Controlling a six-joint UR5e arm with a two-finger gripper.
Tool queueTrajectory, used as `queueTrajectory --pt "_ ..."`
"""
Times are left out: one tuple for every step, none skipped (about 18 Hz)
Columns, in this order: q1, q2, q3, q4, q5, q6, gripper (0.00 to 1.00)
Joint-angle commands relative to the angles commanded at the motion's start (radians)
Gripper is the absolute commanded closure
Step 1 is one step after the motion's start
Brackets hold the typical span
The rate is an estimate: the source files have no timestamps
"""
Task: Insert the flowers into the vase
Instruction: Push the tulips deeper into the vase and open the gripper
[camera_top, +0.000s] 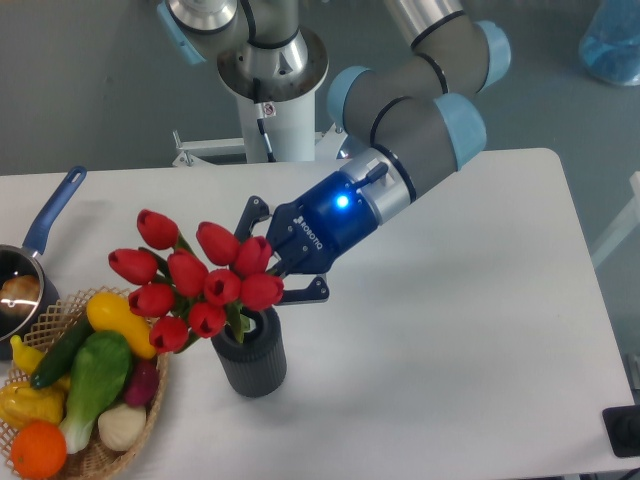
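Now tool (283, 252) spread, beside flowers (196, 280)

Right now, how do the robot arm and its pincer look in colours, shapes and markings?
The arm is made of grey metallic tubes with light blue caps at its joints. The pincer is dark blue, has white lettering on its body, two dark fingers and a ring glowing blue at the wrist.

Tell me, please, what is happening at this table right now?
A single robot arm has its gripper right behind a bunch of red tulips, the flowers, whose stems already go down into the mouth of the dark ribbed vase. The blooms lean left, over a wicker basket of vegetables. Whether the fingers are gripping the stems is hidden by the buds.
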Motion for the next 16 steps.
queueTrajectory --pt "0.000 -0.008 -0.003 -0.002 0.000 0.011 0.87" --pt "0.000 -0.014 -0.009 0.000 0.000 0.023 0.85" --pt "-0.003 -0.015 -0.015 0.000 0.000 0.038 0.85" --pt "-0.002 -0.020 -0.024 0.000 0.002 0.051 0.85" --pt "-0.002 -0.021 -0.035 0.005 0.003 0.060 0.85" --pt "-0.002 -0.020 -0.046 0.005 0.021 0.061 0.84" --pt "-0.002 -0.018 -0.055 0.006 0.046 0.061 0.84" --pt "-0.002 -0.018 -0.060 0.006 0.061 0.063 0.83" --pt "-0.002 -0.018 -0.061 0.005 0.063 0.063 0.81" --pt "0.000 -0.018 -0.063 0.005 0.064 0.063 0.81" --pt "0.000 -0.017 -0.064 0.005 0.064 0.063 0.79" --pt "0.000 -0.017 -0.066 0.005 0.064 0.063 0.76" --pt "0.002 -0.018 -0.069 0.003 0.064 0.063 0.69" --pt "0.002 -0.018 -0.075 0.005 0.066 0.063 0.65" --pt "0.002 -0.018 -0.077 0.003 0.066 0.063 0.60" --pt "0.002 -0.018 -0.080 0.003 0.069 0.063 0.54"
